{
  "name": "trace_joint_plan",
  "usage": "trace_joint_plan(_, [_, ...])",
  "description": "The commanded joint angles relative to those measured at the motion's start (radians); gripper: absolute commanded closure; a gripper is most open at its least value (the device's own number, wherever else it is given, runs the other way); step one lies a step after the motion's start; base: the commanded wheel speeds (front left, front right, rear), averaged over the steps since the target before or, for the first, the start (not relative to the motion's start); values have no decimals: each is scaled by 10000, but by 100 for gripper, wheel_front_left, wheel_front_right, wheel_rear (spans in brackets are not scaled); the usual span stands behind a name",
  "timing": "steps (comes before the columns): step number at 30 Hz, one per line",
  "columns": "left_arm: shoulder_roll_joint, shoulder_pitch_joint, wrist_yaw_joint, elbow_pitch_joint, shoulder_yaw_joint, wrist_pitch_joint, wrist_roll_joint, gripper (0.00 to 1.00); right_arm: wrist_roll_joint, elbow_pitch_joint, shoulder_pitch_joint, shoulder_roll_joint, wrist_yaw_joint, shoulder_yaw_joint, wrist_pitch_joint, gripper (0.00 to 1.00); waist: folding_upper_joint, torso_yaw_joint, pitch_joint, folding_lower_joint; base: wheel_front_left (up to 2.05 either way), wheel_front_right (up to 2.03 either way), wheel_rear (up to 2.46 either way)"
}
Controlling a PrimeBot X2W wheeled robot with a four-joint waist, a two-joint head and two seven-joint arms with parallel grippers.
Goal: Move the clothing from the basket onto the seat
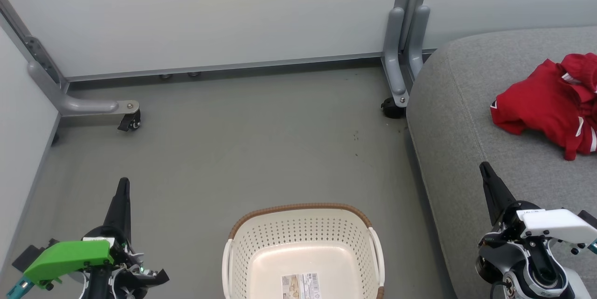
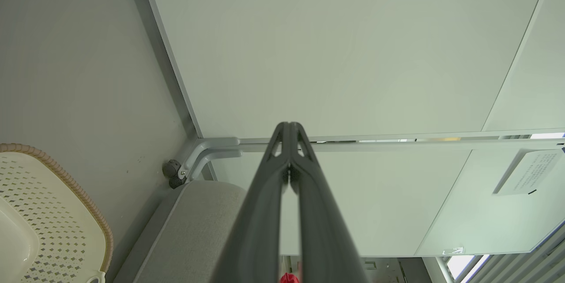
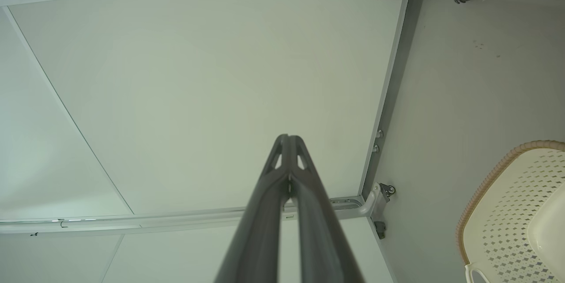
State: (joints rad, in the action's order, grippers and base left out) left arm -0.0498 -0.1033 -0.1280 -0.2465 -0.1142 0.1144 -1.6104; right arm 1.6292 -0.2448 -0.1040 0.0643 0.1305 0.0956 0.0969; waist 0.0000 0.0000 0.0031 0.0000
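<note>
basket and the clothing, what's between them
In the head view, a strip of bare floor, then the seat, its rounded edge and grey top. Nothing else lies between the basket and the clothing.

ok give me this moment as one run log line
clothing: on seat | basket: no clothing seen inside | left tool: shut, empty | right tool: shut, empty

Nothing legible. Lower centre, head view: paper label with barcode on basket floor, print unreadable. Right, left wrist view: notice sheet on partition panel, lettering too small.
</note>
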Motion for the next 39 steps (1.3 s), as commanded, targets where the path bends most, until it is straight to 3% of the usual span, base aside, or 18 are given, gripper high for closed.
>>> trace_joint_plan(1, [-4, -119, -57, 23, -19, 32, -47, 100, -41, -17, -75, -23, 4, 36, 70, 100, 0, 0, 0, 0, 0, 0, 0])
trace_joint_plan(39, [-6, -119, -57, 22, -19, 30, -42, 100, -115, -22, -83, -60, 4, 100, 114, 100, 0, 0, 0, 0, 0, 0, 0])
